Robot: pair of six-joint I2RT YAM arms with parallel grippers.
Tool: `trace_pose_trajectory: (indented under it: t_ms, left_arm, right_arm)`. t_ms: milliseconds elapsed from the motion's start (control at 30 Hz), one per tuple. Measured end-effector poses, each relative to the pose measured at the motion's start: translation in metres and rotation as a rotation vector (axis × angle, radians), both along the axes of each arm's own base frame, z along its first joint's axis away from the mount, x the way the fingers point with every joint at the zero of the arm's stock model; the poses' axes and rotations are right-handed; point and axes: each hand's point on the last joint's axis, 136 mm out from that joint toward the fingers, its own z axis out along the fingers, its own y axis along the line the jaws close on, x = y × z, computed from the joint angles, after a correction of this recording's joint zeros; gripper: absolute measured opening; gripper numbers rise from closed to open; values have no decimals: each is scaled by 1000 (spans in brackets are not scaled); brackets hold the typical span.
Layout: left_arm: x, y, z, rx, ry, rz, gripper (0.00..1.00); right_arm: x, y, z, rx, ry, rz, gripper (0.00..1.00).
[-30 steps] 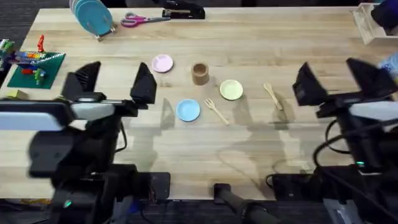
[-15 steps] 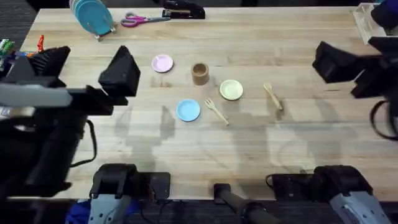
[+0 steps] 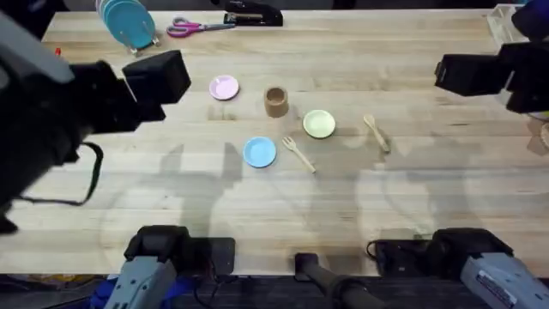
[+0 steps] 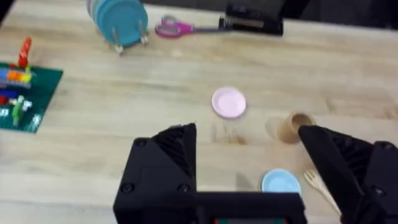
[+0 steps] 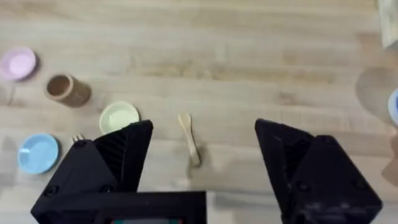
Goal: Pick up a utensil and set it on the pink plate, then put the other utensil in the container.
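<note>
The wooden fork lies between the light blue plate and the yellow-green plate. The wooden spoon lies to the right of the yellow-green plate. The pink plate is bare, and the brown cup stands upright just right of it. My left gripper is open, high above the table, with the pink plate and the cup beyond it. My right gripper is open, high over the spoon. Neither holds anything.
A rack of teal plates, pink scissors and a black stapler line the far edge. A green brick board sits at the far left. A clear bin stands at the far right corner.
Both arms have risen and swung back toward the far side of the table, the left to the upper left, the right to the upper right. The utensils, plates and cup have not moved.
</note>
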Motion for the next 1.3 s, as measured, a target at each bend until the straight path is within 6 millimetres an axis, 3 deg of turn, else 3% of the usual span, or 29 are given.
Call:
trace_pose_trajectory:
  t_ms: [300,467,733,1167,1300]
  left_arm:
    - [12,-4,-15,-17,234,-18,993]
    - [16,-6,-34,-25,368,-24,993]
    - [20,-11,-63,-50,518,-47,993]
    - [26,-30,-81,-174,619,-62,997]
    - [25,-49,-85,-230,650,-46,997]
  right_arm:
    - [0,0,-32,-1,255,0,998]
    - [6,0,-43,-2,340,1,998]
    - [10,0,-47,-2,364,1,998]
    - [10,0,-47,-2,364,1,998]
    - [10,0,-47,-2,364,1,997]
